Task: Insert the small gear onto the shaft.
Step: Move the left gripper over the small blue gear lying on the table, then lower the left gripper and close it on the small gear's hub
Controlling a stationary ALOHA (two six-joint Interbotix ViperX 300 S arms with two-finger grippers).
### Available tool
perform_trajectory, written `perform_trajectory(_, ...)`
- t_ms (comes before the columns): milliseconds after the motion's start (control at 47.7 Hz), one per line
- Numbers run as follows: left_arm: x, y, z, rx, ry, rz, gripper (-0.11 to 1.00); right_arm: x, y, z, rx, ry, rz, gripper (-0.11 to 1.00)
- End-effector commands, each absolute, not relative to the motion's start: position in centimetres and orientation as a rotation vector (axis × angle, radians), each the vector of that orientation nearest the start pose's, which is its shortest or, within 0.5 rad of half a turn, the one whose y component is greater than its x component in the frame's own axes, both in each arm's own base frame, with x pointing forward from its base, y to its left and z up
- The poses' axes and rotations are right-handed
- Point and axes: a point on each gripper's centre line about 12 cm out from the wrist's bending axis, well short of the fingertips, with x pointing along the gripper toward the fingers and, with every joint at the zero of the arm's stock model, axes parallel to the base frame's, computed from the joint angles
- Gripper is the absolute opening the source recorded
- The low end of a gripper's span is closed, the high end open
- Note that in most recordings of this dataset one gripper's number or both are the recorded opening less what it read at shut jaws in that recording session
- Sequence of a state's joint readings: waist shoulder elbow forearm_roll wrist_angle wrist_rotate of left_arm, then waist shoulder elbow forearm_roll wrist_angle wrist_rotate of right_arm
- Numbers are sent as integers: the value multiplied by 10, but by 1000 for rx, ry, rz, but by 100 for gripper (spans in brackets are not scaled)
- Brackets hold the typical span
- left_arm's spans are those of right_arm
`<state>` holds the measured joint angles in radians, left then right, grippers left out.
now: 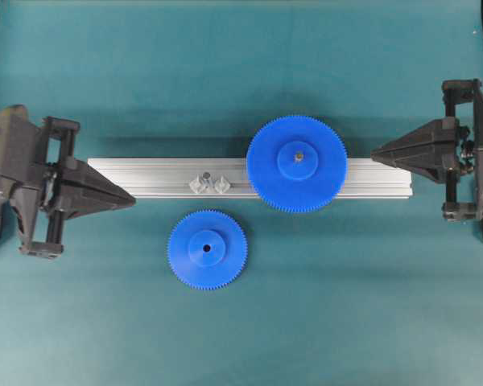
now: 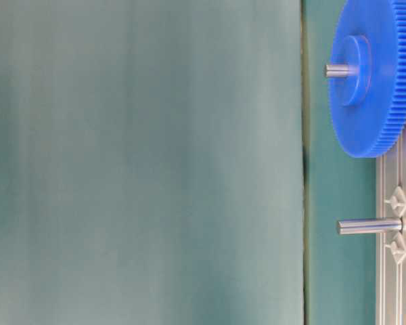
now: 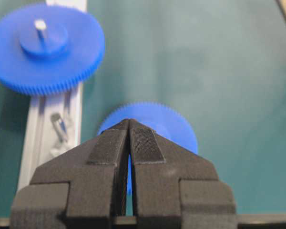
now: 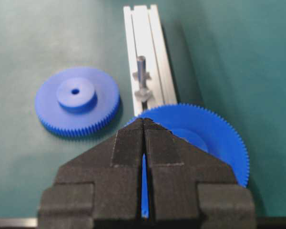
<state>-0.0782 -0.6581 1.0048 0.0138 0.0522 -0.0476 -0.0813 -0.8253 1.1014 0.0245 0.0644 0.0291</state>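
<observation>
On the teal bench (image 1: 80, 322) an aluminium rail (image 1: 153, 170) lies across the middle of the overhead view. The shaft (image 1: 202, 178) stands upright from the rail between two small shiny fittings, left of the larger blue gear (image 1: 297, 163), which sits on the rail with a grey pin end showing at its hub. In the table-level view the shaft (image 2: 369, 226) is a bare silvery rod projecting from the rail, with nothing on it. The small gear (image 1: 207, 249) lies flat on the bench just in front of the rail, hub up, its centre hole visible, apart from both the shaft and the larger gear. The left pincer (image 1: 130, 198) points inward at the rail's left end; in its wrist view the two padded tips meet and hold nothing, with the small gear (image 3: 176, 126) beyond them. The right pincer (image 1: 376, 152) points inward at the rail's right end, next to the larger gear; its tips likewise meet, empty, over the larger gear (image 4: 214, 138) in its wrist view.
</observation>
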Motion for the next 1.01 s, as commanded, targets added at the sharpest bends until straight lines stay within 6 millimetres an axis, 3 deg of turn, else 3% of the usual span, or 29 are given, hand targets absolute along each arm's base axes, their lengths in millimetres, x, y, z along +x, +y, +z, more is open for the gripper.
perform_trajectory(0, 262, -23, 264, -18, 392, -78, -3, 222, -19, 260, 77, 333, -92, 1)
perform_trajectory(210, 278, -28, 261, -12, 471, -90, -3, 219, -20, 253, 79, 390, -98, 1)
perform_trajectory(985, 344, -49, 209, -76, 796, -77, -3, 214, -19, 239, 116, 440, -107, 1)
